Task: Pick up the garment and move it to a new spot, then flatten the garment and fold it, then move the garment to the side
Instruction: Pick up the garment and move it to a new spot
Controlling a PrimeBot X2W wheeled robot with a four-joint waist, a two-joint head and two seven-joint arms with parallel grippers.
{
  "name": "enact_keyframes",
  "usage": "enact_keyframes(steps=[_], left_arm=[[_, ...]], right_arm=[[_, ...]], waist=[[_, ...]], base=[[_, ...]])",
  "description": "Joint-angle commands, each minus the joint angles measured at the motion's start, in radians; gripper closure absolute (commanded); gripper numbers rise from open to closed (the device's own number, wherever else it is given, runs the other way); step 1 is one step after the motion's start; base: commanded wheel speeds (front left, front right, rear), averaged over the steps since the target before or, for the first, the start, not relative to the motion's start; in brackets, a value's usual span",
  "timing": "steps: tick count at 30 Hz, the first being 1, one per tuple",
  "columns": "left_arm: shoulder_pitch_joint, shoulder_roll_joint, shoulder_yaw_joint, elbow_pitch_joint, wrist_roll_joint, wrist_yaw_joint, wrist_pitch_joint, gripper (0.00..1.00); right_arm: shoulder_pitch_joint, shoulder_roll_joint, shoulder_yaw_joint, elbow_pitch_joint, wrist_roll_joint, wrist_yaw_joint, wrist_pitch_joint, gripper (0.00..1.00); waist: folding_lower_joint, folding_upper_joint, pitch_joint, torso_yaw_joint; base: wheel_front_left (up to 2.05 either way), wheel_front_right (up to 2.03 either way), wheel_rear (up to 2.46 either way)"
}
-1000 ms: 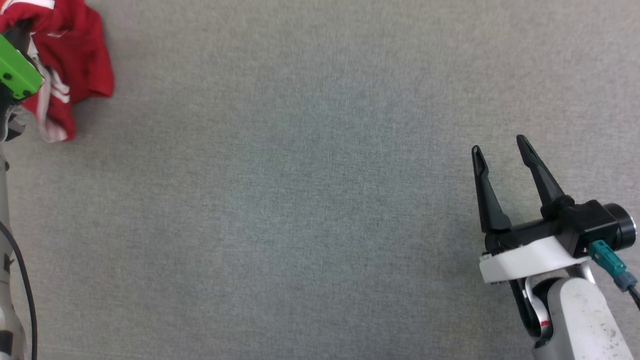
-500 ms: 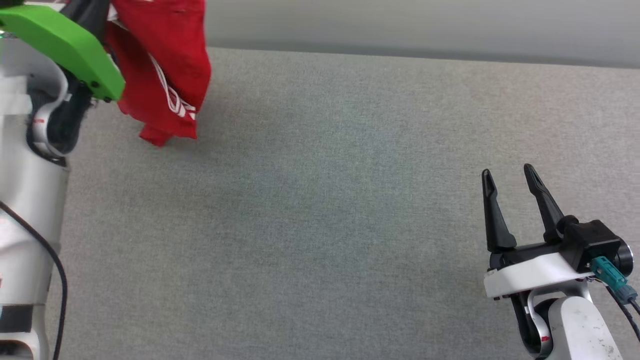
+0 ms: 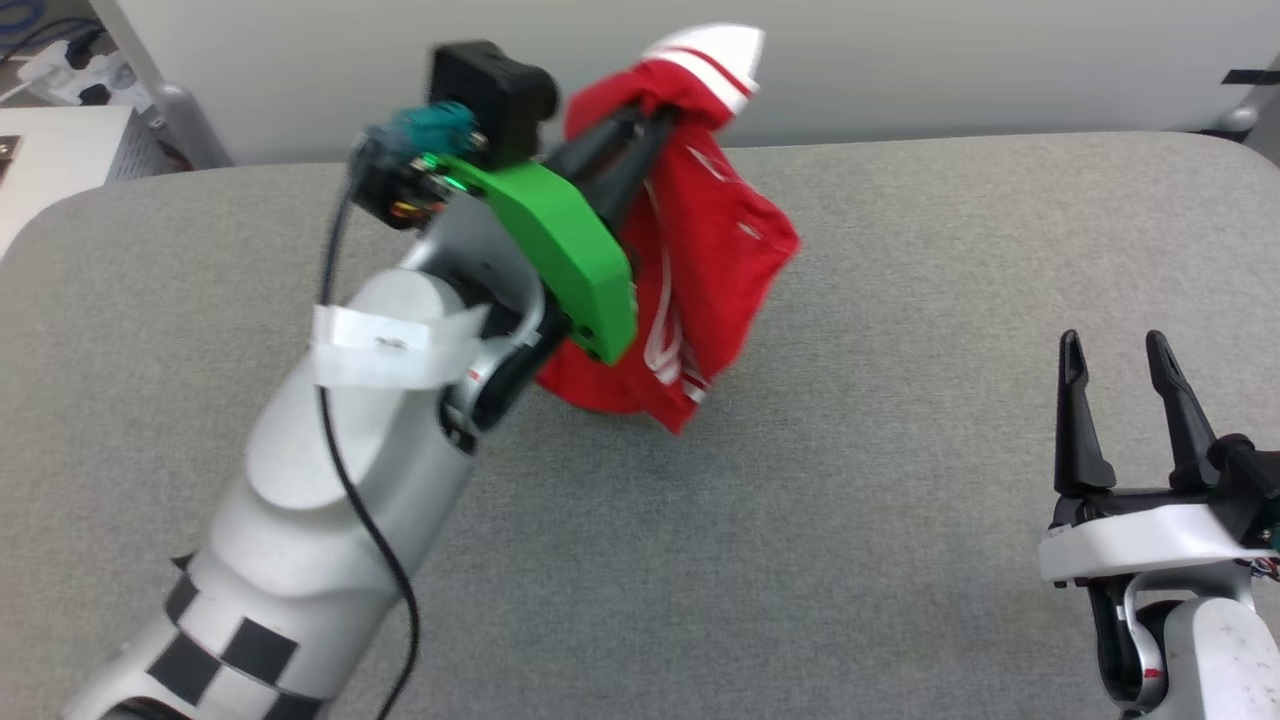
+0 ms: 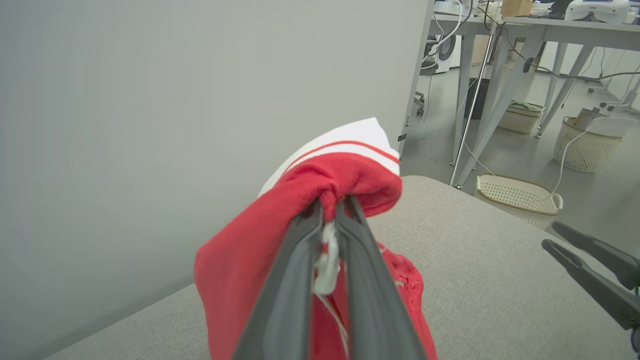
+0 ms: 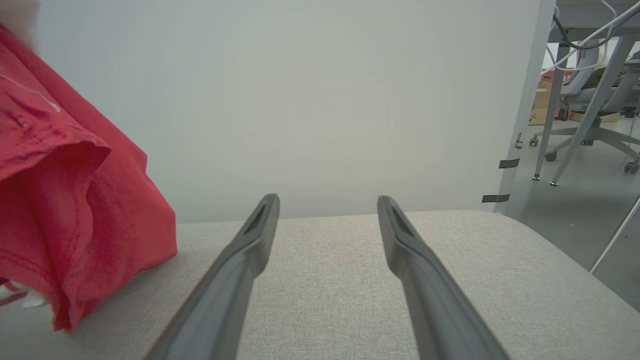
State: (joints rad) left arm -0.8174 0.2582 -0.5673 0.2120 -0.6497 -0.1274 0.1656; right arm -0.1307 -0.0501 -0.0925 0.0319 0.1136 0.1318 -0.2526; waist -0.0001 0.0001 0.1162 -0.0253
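**Item: garment** (image 3: pixel 700 270). Red tee with a white sleeve uppermost. It hangs bunched from the left gripper (image 3: pixel 662 115) over the left-centre of the table (image 3: pixel 900 500), toward the far edge. The lowest fold is close to the surface, and I cannot tell if it touches.

**Left gripper.** Clenched on a gather of red cloth and striped trim, seen plainly in the left wrist view (image 4: pixel 330 202). The cloth drapes down both sides of the fingers.

**Right gripper** (image 3: pixel 1112 345). Jaws spread wide and holding nothing. It is held clear above the table at the near right, well apart from the garment.

**Change.**
- A second ago the garment sat at the head view's far left corner, with the left arm barely in frame.
- The head has since lifted, so much of that shift is the camera's.
- Even so, the arm now reaches well in over the table, with the garment carried along and hanging from the fingers.
- Judgement: the pick-up is done and the carry is under way. Set-down, flattening and folding remain.

**Edges and room.**
- The wall (image 3: pixel 950 60) stands just behind the far edge, and the sleeve tip is near it.
- The table's right corner (image 3: pixel 1230 140) is rounded, and a basket (image 4: pixel 517 192) sits on the floor beyond it.
- Open grey surface lies centre and near, between the two grippers. This looks like ample room for spreading the garment, better there than at the back.
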Motion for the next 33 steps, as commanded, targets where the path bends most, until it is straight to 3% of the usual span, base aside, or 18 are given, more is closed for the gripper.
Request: enact_keyframes(steps=[1,8,13,14,24,29,33], left_arm=[[0.026,-0.026,-0.031,-0.003,0.013,-0.003,-0.012,1.00],[0.105,-0.162,-0.222,0.097,0.024,-0.003,-0.053,1.00],[0.136,-0.202,-0.326,0.226,0.000,-0.003,-0.100,1.00],[0.137,-0.204,-0.344,0.256,0.000,-0.002,-0.112,0.00],[0.084,-0.208,-0.470,0.311,-0.102,0.021,-0.223,0.00],[0.051,-0.207,-0.447,0.332,-0.112,0.048,-0.298,0.00],[0.072,-0.129,-0.364,0.317,-0.111,0.107,-0.391,0.00]], right_arm=[[-0.008,0.000,-0.011,-0.003,0.012,-0.001,-0.009,0.00],[-0.021,0.000,-0.036,-0.001,0.022,-0.001,-0.009,0.00],[-0.030,0.000,-0.029,0.002,0.029,-0.001,-0.009,0.00],[-0.032,0.000,-0.026,0.004,0.030,-0.001,-0.009,0.00],[-0.025,0.000,-0.011,0.021,0.033,-0.001,-0.009,0.00],[-0.006,0.000,-0.014,0.029,0.023,-0.001,-0.009,0.00],[0.036,0.000,-0.007,0.036,0.017,-0.001,-0.009,0.00]], waist=[[0.0001,-0.0001,0.009,-0.051],[0.0001,-0.0001,0.049,-0.122],[0.0001,-0.0001,0.071,-0.151],[0.0001,-0.0001,0.073,-0.154],[0.0001,-0.0001,0.043,-0.110],[0.0001,-0.0001,-0.003,-0.054],[0.0001,-0.0001,-0.059,0.017]], base=[[0.00,0.00,0.00],[0.00,0.00,0.00],[0.00,0.00,0.00],[0.00,0.00,0.00],[0.00,0.00,0.00],[0.00,0.00,0.00],[0.00,0.00,0.00]])
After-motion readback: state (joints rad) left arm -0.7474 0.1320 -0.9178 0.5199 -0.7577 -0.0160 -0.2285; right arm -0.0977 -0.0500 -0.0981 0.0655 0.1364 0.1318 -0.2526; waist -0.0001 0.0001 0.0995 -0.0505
